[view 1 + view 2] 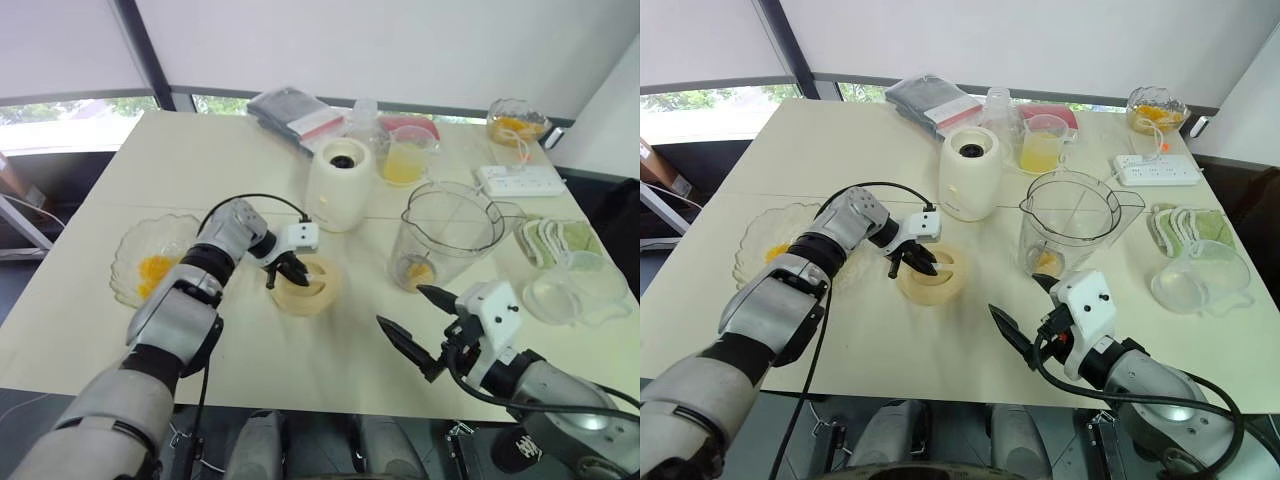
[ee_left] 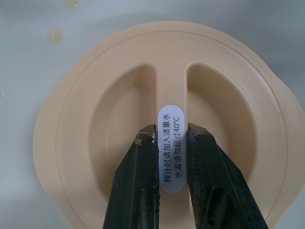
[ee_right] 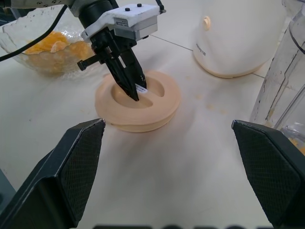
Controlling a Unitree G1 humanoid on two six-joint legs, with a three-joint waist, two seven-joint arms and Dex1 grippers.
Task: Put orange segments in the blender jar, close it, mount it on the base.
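Under the left claw point(image 1: 288, 272) lies the flat lid point(image 1: 306, 285), its handle ridge pinched between the fingers; the blender jar point(image 1: 447, 232) stands off to that claw's right, nearer the wide-open right claw point(image 1: 408, 316), orange segments point(image 1: 416, 270) inside

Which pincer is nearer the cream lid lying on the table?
Left. The left pincer is closed on the grip ridge of the lid. The right pincer hangs open over the table's near edge, apart from it.
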